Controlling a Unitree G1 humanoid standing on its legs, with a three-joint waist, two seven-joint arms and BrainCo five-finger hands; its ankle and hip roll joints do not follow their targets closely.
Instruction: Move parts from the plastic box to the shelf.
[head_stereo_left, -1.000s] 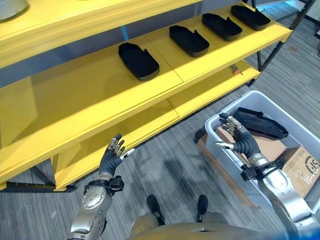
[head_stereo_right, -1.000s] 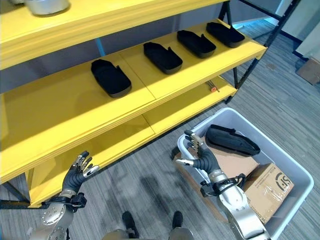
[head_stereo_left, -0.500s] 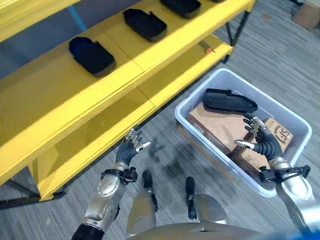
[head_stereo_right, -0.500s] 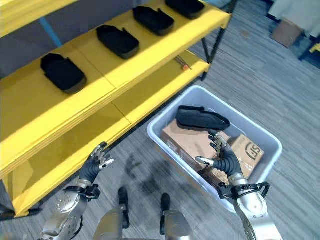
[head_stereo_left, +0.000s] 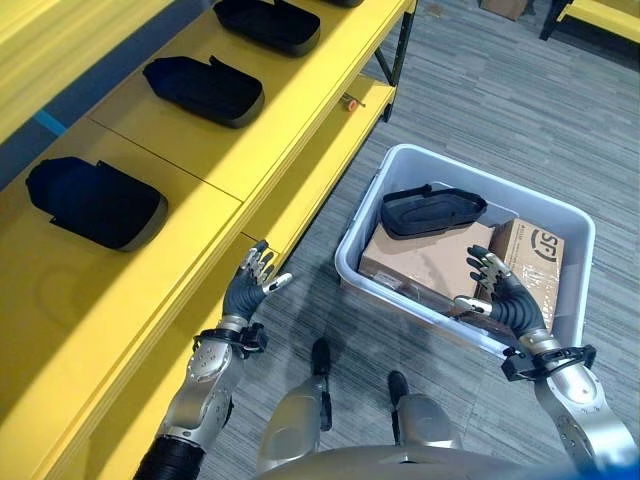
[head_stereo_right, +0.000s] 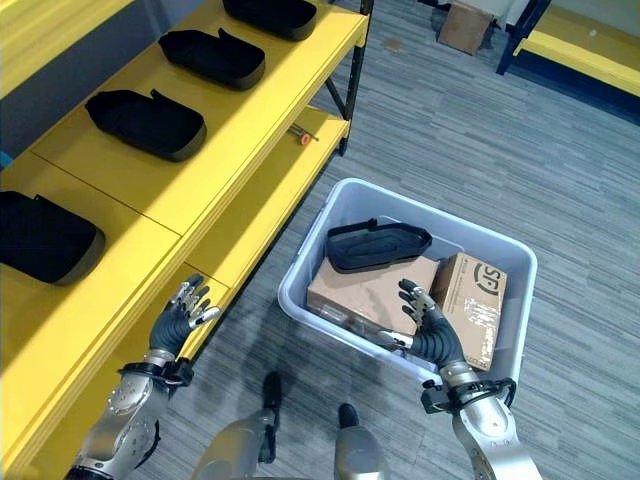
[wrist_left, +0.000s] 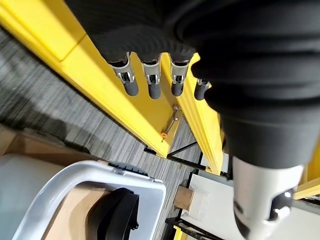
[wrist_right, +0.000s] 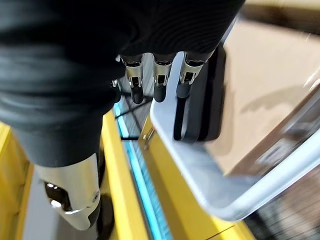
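A grey plastic box (head_stereo_left: 356, 236) stands on the carpet at the right, holding brown cardboard boxes (head_stereo_left: 430, 262) with one black moulded part (head_stereo_left: 432, 209) on top. Several more black parts (head_stereo_left: 203, 88) lie in a row on the yellow shelf (head_stereo_left: 250, 165). My right hand (head_stereo_left: 503, 298) hovers open over the box's near edge, a short way in front of the part (wrist_right: 202, 100), holding nothing. My left hand (head_stereo_left: 249, 288) is open and empty beside the front edge of the lower shelf board (head_stereo_right: 260, 215).
A small orange-tipped tool (head_stereo_left: 351, 101) lies on the lower shelf board near the dark shelf post (head_stereo_left: 397, 55). Another cardboard box (head_stereo_right: 464, 25) and a low yellow rack (head_stereo_right: 580, 50) stand at the far right. Bare carpet surrounds the plastic box.
The camera has swung, so the shelf now runs along the left and the box sits more centred. Both hands stay open and empty; the right one remains over the box's near edge.
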